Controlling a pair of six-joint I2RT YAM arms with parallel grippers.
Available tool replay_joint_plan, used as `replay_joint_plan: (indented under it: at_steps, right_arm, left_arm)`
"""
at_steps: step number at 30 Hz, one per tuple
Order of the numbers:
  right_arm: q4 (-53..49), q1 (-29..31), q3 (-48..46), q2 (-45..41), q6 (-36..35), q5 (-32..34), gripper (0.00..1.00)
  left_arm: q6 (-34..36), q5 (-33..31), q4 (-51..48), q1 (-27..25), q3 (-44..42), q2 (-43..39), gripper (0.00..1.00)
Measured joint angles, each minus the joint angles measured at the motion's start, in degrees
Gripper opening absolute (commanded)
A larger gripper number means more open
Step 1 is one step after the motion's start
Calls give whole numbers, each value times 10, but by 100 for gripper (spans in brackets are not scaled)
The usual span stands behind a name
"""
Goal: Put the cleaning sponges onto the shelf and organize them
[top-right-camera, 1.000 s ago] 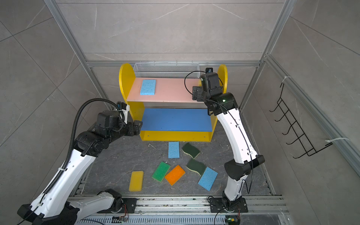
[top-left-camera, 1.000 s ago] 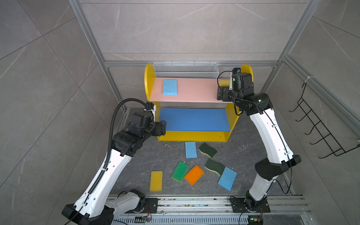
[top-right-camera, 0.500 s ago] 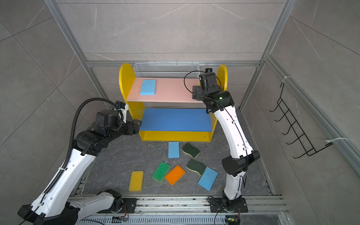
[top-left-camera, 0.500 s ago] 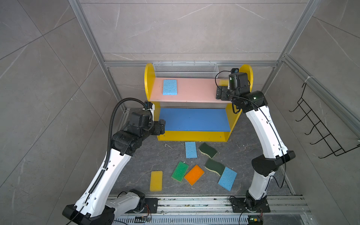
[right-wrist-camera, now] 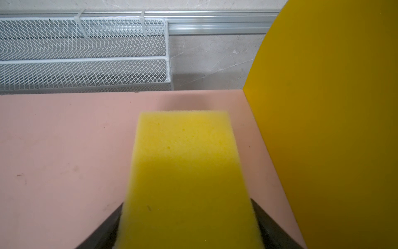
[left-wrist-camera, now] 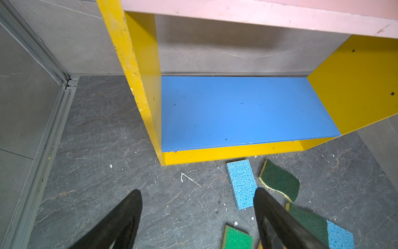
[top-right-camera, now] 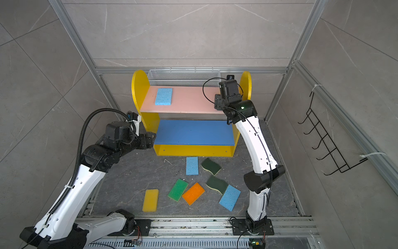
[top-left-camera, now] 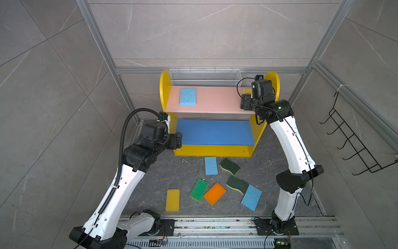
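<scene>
Both top views are bright and sharp, lit evenly from above. A soft shadow is cast on the wall [left-wrist-camera: 237, 49] under the pink board [left-wrist-camera: 258, 13]. Up close, the yellow sponge [right-wrist-camera: 185, 138] and the black fingers [left-wrist-camera: 120, 222] are blurred, and the sponge's near half is darkened by shade.

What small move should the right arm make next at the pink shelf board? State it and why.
Probably open wide and lift off. The yellow rectangular foam sponge sits between the right gripper's fingers on or just over the pink upper board, beside the yellow side panel; whether it is gripped is unclear.
</scene>
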Motion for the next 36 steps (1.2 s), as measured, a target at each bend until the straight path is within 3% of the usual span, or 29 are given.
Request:
replay_joint_plan:
  at_steps: [15,36]
  right_arm:
    - [4,0,-5,-1,19,-1,67]
    - [0,19,-4,-1,22,5,67]
  left_arm:
    - [0,12,0,7,0,-1,84]
    - [0,15,0,14,0,-4,84]
